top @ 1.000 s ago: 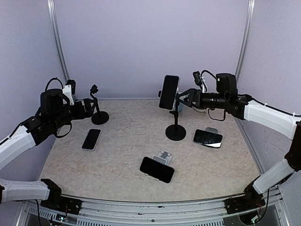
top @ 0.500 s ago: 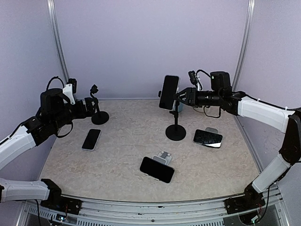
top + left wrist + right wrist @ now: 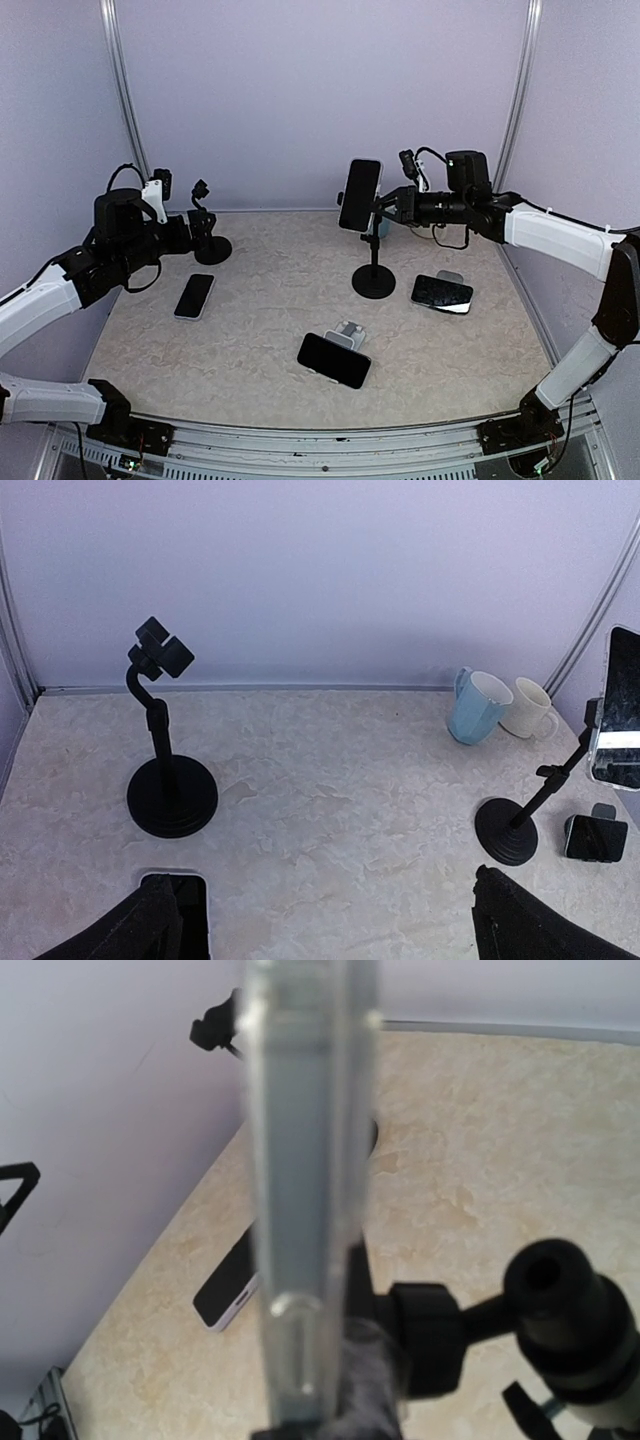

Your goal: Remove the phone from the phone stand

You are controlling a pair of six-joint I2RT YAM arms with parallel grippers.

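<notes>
Marbled tabletop [image 3: 270, 320] carries: phone stand [image 3: 374, 282], left stand [image 3: 212, 250], flat phone [image 3: 194, 296], centre phone [image 3: 334, 360], right phone [image 3: 442, 293], blue mug [image 3: 478, 706], white mug [image 3: 528, 708].

In the right wrist view the phone [image 3: 300, 1180] is blurred, edge-on, and cut off top and bottom.

Soft, even overhead light leaves only faint shadows beneath the tall black pole stand [image 3: 374, 272]. Atop it, the glossy black slab phone [image 3: 360, 195] is badly blurred in the right wrist view and glare-striped in the left.
</notes>
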